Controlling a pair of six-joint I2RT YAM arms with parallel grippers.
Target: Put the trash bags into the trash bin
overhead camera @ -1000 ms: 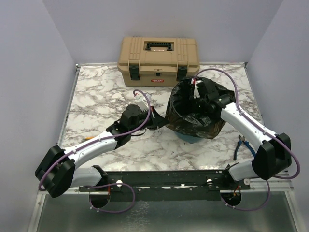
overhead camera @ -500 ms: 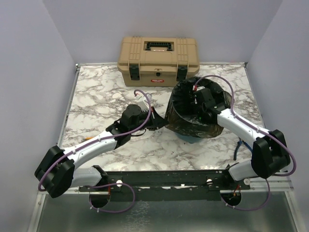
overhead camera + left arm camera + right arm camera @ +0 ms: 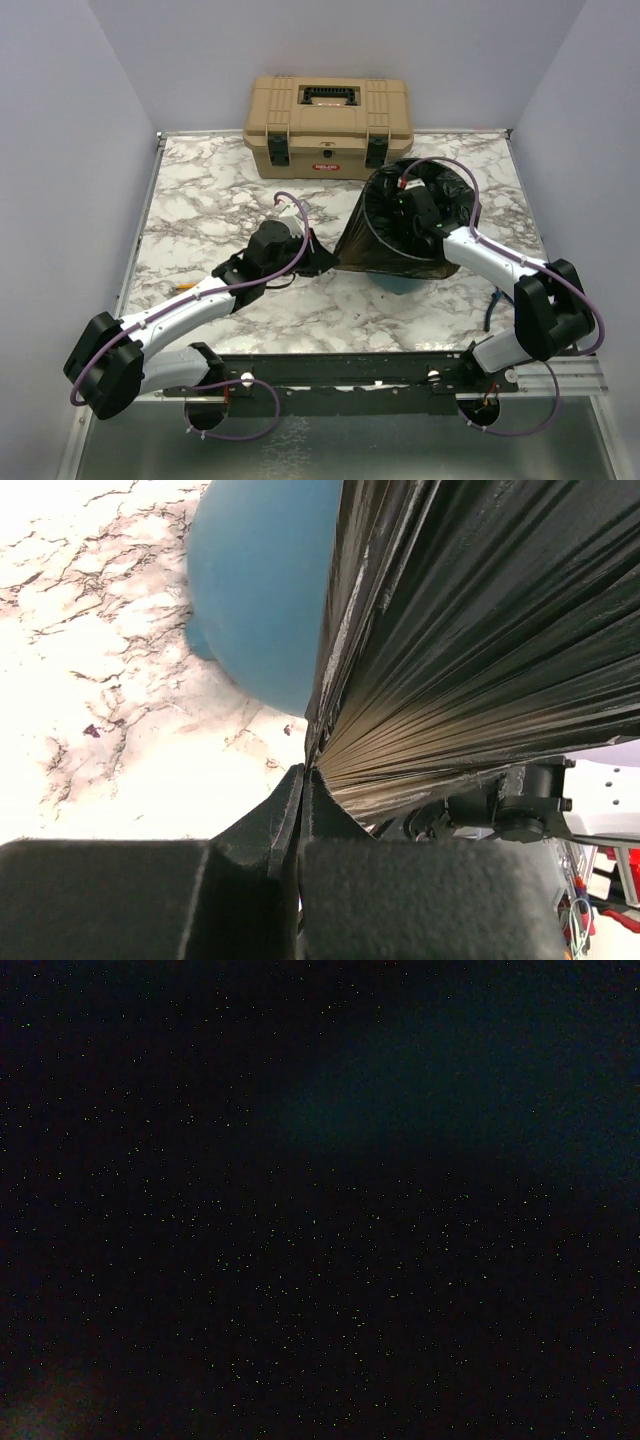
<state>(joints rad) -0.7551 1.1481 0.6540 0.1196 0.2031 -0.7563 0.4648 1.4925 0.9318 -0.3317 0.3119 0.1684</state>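
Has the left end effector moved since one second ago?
Yes. The left end effector, shut on the trash bag, has drawn back slightly, away from the toolbox, stretching the bag taut.

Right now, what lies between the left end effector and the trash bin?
Only the trash bag: its black film fans taut from the shut left end effector to the trash bin, seen best in the left wrist view.

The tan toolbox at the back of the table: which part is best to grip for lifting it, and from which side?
Grip the black handle on the lid, coming from straight above and closing across its bar. The toolbox stands flat with the lid up, and its body looks too wide to span.
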